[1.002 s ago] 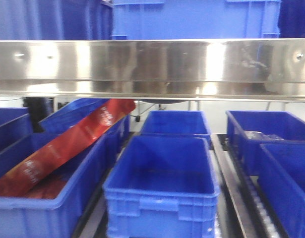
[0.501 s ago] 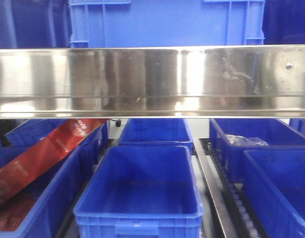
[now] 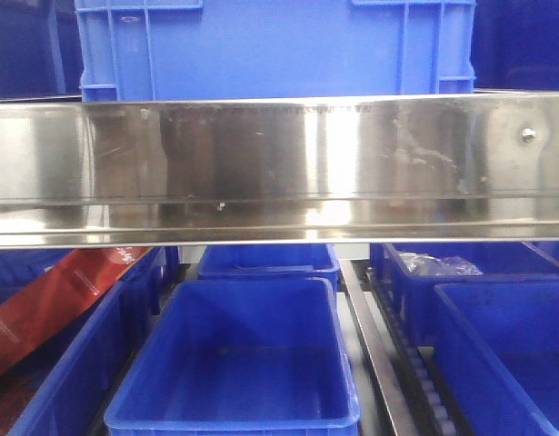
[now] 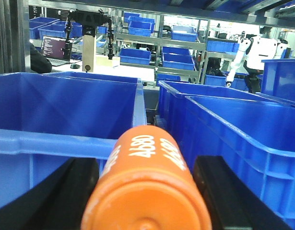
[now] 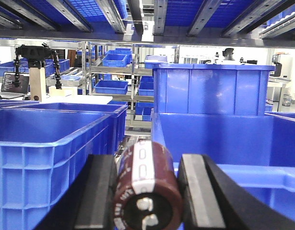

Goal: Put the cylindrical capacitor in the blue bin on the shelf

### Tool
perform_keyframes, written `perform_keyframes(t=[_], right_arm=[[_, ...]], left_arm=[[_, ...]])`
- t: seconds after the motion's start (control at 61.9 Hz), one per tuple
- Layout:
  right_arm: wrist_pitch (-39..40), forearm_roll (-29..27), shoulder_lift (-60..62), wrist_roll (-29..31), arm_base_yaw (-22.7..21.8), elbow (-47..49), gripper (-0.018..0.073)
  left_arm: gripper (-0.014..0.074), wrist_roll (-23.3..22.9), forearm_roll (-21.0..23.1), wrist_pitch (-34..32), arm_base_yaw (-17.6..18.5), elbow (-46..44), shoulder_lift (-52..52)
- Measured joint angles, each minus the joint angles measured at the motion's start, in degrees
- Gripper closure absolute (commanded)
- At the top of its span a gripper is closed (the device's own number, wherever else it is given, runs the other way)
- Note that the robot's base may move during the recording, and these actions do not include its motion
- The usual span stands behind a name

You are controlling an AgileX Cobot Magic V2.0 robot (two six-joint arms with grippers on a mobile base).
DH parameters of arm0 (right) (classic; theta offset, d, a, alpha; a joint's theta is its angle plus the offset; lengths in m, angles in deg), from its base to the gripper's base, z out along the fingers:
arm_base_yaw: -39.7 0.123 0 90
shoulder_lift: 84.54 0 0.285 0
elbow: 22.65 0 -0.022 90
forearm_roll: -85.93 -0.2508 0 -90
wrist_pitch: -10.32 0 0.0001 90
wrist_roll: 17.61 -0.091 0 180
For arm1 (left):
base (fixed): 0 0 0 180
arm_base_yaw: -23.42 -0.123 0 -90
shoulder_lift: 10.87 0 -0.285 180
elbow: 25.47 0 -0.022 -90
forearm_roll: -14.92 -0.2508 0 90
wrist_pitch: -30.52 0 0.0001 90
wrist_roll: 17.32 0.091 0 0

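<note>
Right wrist view, Sam: what has the right gripper [image 5: 146,165] got?

Lin, its jaws are closed partway onto the capacitor [image 5: 147,191]. One finger sits on each side of the dark brown sleeve, and the terminal end faces the camera. It hangs low among the bins, with a left bin [image 5: 46,139] close by and a right bin [image 5: 219,139] just beyond. Whether it is over either one, I cannot tell.

And the left gripper [image 4: 147,163]?

Clamped the same way on an orange cylinder [image 4: 147,191] marked 4680.

How will the capacitor handle?

I judge it a stiff, fairly light can with a slick sleeve, apt to roll once let go. The mid-body grip looks right, and the fingers should stay off the terminals.

Further out?

The front view shows neither gripper. The shelf rail [image 3: 279,163] crosses the middle, and below it sits a centre bin [image 3: 234,423]. A red packet [image 3: 52,309] lies in the left lane and a clear bag [image 3: 434,265] far right.
</note>
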Motion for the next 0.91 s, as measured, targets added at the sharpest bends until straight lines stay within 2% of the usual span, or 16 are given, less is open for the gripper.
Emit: perform_keyframes(t=[0.905], right_arm=[[0.0,-0.15,0.0,0.0,0.0,0.0,0.0722]], left_arm=[[0.0707,0.0,0.0,-0.92,0.0,0.0,0.0]])
